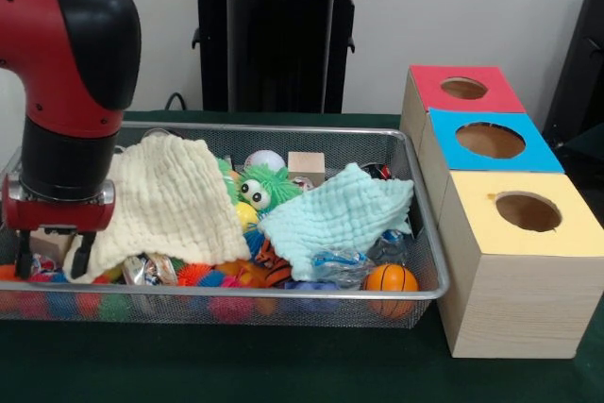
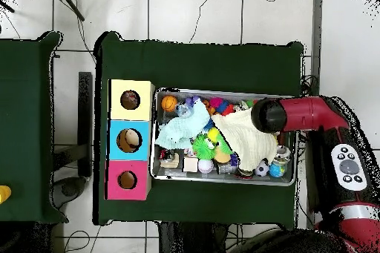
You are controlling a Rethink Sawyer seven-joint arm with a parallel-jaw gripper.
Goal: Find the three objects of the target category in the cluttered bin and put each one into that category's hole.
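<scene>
The silver wire mesh bin (image 1: pixel 283 129) is full of toys; it also shows in the overhead view (image 2: pixel 223 180). My gripper (image 1: pixel 51 257) hangs low inside the bin's left end in the front view, beside a pale yellow cloth (image 1: pixel 170 200). Its two dark fingers (image 1: pixel 81 252) are spread apart, open, over small cluttered items. In the overhead view the arm's black head (image 2: pixel 269 115) hides the gripper. I cannot pick out any spotted fabric bundle for certain; the cloths cover much of the clutter. The yellow-topped box's round hole (image 1: pixel 528 211) is at the right, also seen in the overhead view (image 2: pixel 130 99).
A light blue cloth (image 1: pixel 340 214), green fuzzy toy (image 1: pixel 260 188), tiger-striped plush (image 1: pixel 272 269), small basketball (image 1: pixel 390 280), wooden cube (image 1: pixel 306 165) and spiky balls (image 1: pixel 203 277) lie in the bin. The blue-topped box (image 1: pixel 491 141) and red-topped box (image 1: pixel 464 89) stand behind the yellow one.
</scene>
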